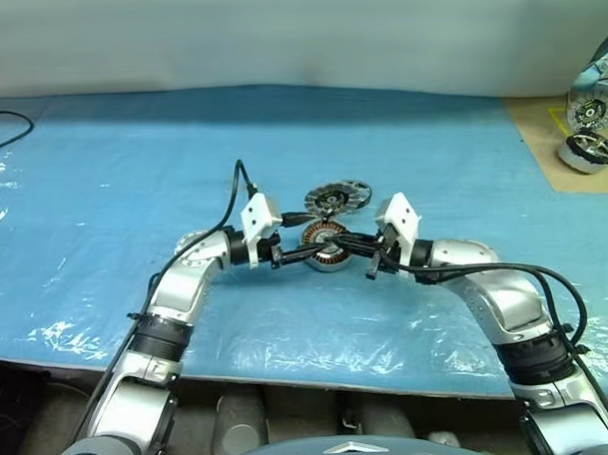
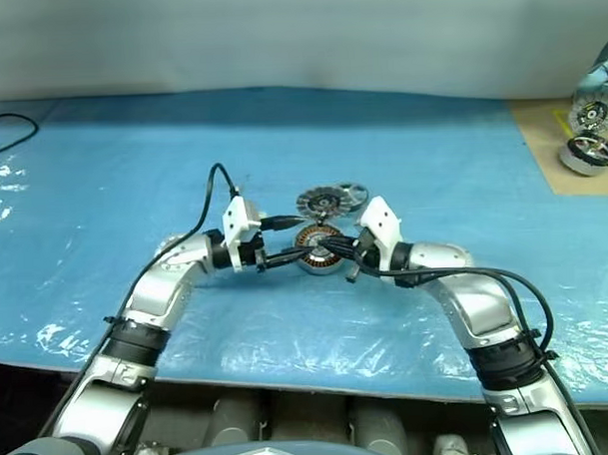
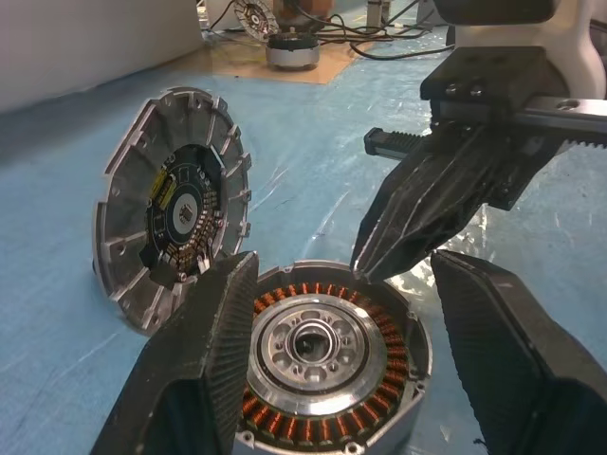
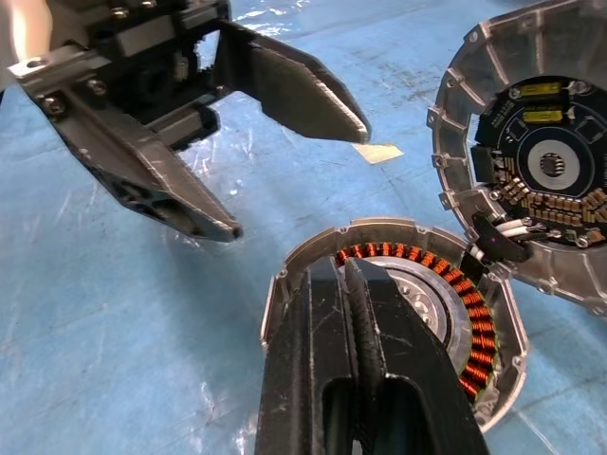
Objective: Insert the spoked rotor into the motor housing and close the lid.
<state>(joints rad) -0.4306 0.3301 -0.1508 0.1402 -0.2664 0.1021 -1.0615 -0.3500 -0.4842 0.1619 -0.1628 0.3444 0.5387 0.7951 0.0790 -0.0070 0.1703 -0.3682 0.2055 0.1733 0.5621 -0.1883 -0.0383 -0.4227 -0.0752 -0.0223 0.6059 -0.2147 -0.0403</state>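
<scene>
The motor housing (image 1: 328, 251), a short silver can with a ring of copper windings, sits on the blue mat at the centre. Its round lid (image 1: 335, 197) stands tilted open just behind it, with a circuit board on its inner face (image 3: 175, 213). My left gripper (image 3: 343, 261) is open, one finger on each side of the housing's near rim. My right gripper (image 4: 346, 270) comes in from the opposite side. It is shut with nothing between its fingers, and its tips hang just above the windings. The spoked rotor is partly in view, just behind the lid.
A brown board (image 1: 556, 139) at the far right carries one similar motor, with its round lid standing open behind it. A black cable (image 1: 6, 123) loops at the far left. The blue plastic-covered mat (image 1: 133, 194) spreads wide around the housing, with the table's front edge close to me.
</scene>
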